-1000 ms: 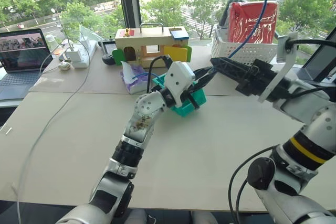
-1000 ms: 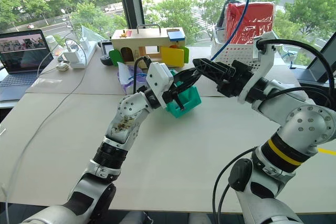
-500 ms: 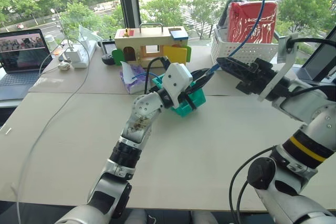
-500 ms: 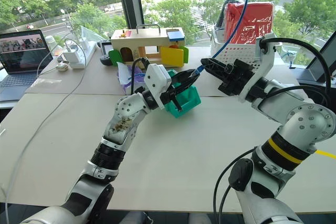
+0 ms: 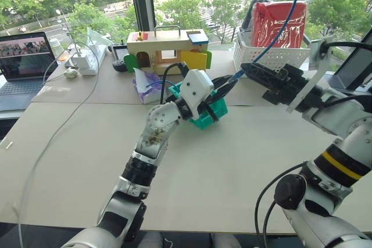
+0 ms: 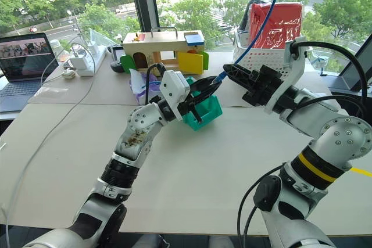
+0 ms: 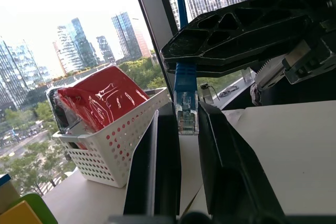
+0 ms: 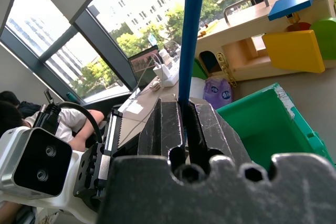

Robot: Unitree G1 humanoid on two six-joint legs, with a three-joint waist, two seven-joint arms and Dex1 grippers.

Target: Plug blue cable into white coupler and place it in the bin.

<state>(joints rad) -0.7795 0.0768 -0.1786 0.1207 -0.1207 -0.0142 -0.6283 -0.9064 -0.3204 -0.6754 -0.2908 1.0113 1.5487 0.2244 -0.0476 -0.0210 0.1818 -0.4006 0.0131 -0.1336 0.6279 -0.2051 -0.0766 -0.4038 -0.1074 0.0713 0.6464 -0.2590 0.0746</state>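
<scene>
The blue cable [image 5: 279, 27] runs down from above into my right gripper [image 5: 244, 69], whose black fingers [image 8: 168, 124] are partly open around it just behind its clear plug [image 7: 186, 114]. That plug lies between the fingertips of my left gripper [image 5: 224, 88], which is shut and raised above the table; whether it clamps the plug I cannot tell. Both grippers meet tip to tip just above the teal bin [image 5: 214, 113]. The white coupler is hidden.
A white lattice basket [image 5: 273, 57] holding a red bag stands behind the right gripper. A wooden toy house [image 5: 165, 47] and a tissue pack [image 5: 145, 88] sit behind the bin. At far left are a laptop [image 5: 23, 62], a power strip [image 5: 87, 59] and a long white cord [image 5: 52, 137].
The right gripper's fingers are still partly open around the cable. The left arm has stayed in place; the right gripper has drawn back a little to the right.
</scene>
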